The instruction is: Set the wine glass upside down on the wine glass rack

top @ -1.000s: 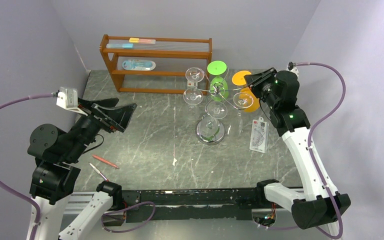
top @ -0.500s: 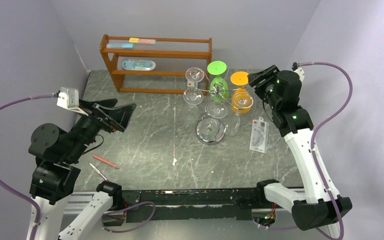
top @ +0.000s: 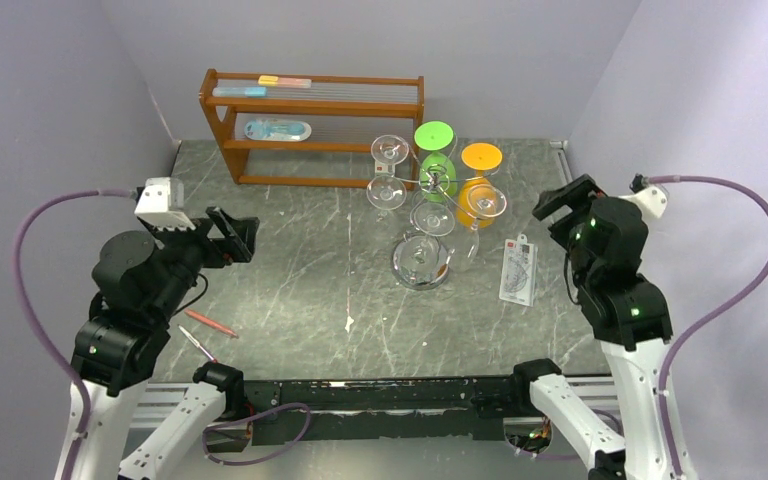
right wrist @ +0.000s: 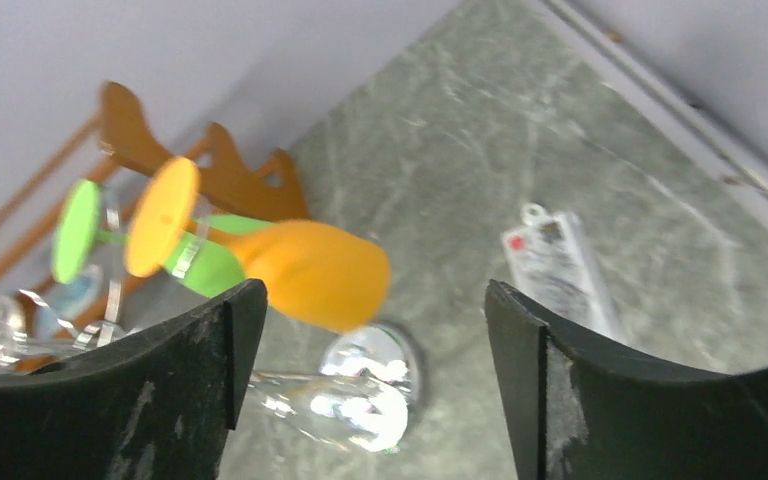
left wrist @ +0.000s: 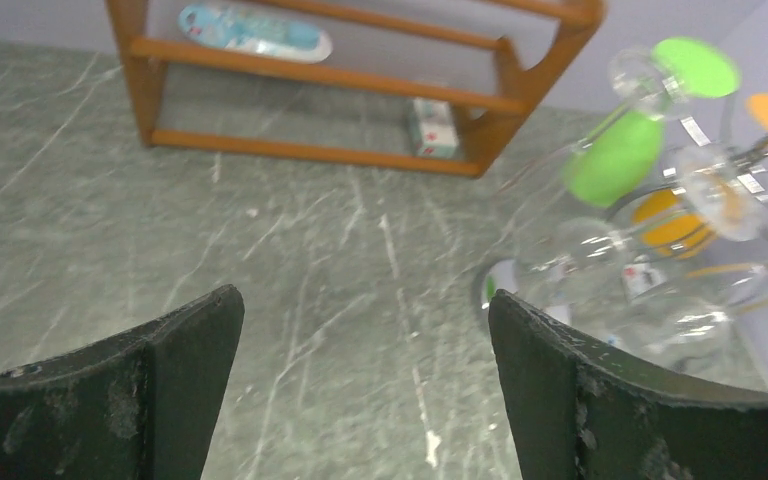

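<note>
While both jaws gape empty, only the top view shows the pens (top: pixel 210 323).

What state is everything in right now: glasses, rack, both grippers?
orange wine glass: upside down on the rack, nothing gripping it.
green wine glass: upside down on the rack.
clear glasses: hanging on the rack arms.
wine glass rack: standing upright.
left gripper: open, empty.
right gripper: open, empty.
blister pack: lying flat.
</note>
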### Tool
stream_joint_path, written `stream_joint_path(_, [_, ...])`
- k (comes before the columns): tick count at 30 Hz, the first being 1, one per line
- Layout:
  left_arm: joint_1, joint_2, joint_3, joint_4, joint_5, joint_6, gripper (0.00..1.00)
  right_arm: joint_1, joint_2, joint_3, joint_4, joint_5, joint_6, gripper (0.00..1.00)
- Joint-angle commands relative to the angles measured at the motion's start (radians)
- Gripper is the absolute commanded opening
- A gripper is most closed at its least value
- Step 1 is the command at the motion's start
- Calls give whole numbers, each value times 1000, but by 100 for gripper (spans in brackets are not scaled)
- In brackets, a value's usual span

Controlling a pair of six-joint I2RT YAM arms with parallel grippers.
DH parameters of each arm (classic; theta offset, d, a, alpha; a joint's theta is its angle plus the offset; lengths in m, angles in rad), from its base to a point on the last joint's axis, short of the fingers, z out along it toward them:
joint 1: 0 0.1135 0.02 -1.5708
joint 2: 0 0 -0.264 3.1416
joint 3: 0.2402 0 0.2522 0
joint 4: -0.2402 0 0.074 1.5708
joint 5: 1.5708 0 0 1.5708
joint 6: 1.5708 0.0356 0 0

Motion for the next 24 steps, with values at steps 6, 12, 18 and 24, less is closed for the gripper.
stream_joint_path(6, [5, 48, 25, -149, -132, 118, 96, -9, -80, 1, -361, 149, -45, 100])
stream_joint_path(12, [5, 19, 97, -176, -64, 140, 97, -8, -135, 54, -374, 170, -92, 100])
stream_joint_path(18, [5, 7, 138, -195, -49, 135, 96, -8, -157, 107, -377, 199, -103, 100])
stream_joint_path(24, [5, 3, 143, -198, -52, 128, 96, -8, -166, 107, -369, 199, -112, 100])
